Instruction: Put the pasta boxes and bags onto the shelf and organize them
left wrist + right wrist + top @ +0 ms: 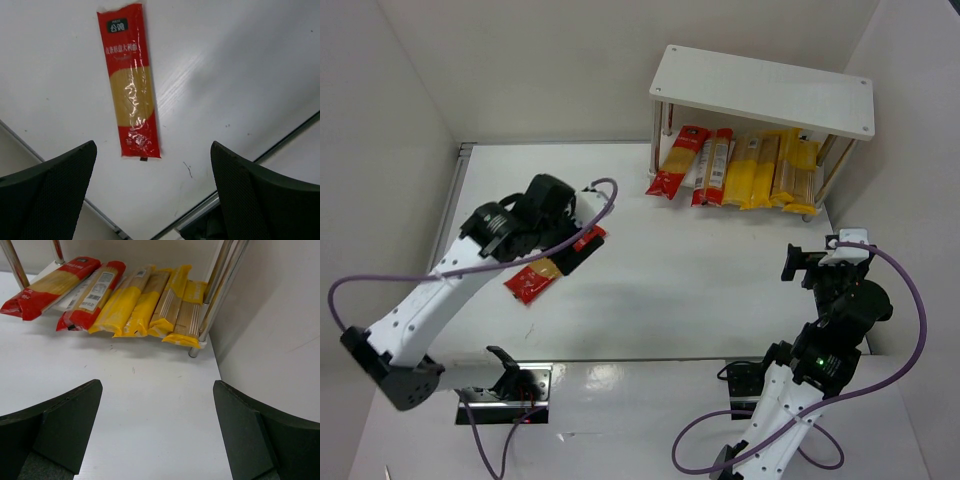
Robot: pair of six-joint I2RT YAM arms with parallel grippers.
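From above, the left gripper [580, 242] hovers over a red-ended, clear-middled spaghetti pack [532, 281] flat on the white table [700, 290], well apart from the white two-tier shelf [760, 88]. Its wrist view shows fingers [55, 185] spread wide and empty; the glossy film may slip from a pinch. In the right wrist view, the right gripper [157, 390], also released, faces crowded lower-tier packs [130, 302]; another could nudge them off.

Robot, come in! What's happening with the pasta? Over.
Left gripper open, above red pack on table. Right gripper open, empty, facing shelf. Other packs on its lower tier. Nothing in the way.
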